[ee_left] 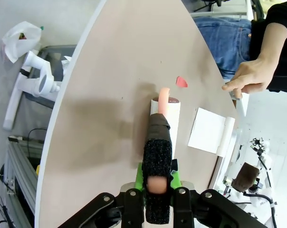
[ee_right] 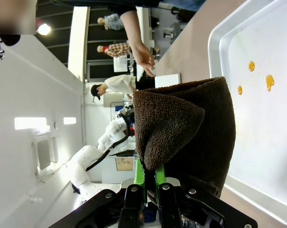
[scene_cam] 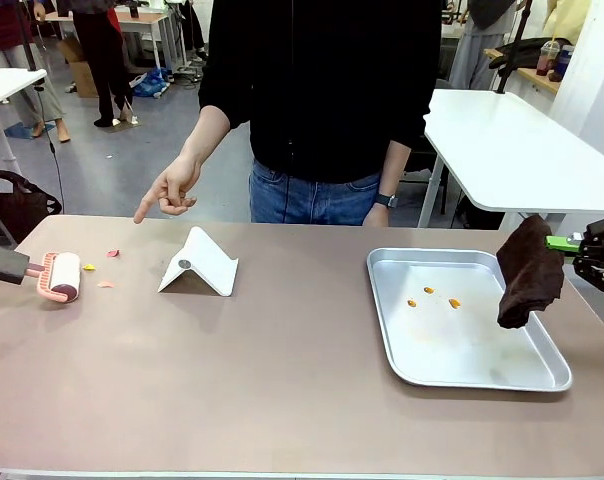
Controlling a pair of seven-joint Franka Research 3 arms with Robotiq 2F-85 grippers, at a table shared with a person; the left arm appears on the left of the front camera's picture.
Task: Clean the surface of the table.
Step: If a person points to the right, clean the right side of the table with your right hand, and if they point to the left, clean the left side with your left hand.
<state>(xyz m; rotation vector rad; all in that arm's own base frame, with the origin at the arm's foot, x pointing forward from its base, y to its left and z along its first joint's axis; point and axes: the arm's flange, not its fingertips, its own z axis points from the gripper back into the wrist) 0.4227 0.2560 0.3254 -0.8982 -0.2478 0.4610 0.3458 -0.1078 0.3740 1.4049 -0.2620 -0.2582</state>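
The taupe-brown table (scene_cam: 262, 370) has a few small pink and yellow scraps (scene_cam: 105, 284) near its far left. My left gripper (scene_cam: 10, 264) is shut on the dark handle of a pink lint roller (scene_cam: 62, 277), whose roll rests on the table just left of the scraps. In the left wrist view the gripper (ee_left: 157, 179) clamps the handle and the roller (ee_left: 168, 110) points at a pink scrap (ee_left: 181, 81). My right gripper (scene_cam: 574, 246) is shut on a dark brown cloth (scene_cam: 530, 272) hanging above the right edge of the steel tray (scene_cam: 482, 350). The right wrist view shows the cloth (ee_right: 181, 137) pinched in its gripper (ee_right: 150, 179).
A white folded stand (scene_cam: 200, 262) sits right of the scraps. The person's hand (scene_cam: 167, 195) points down over the table's far edge near them. Orange bits (scene_cam: 429, 296) lie in the tray. A white table (scene_cam: 512, 130) stands behind at the right.
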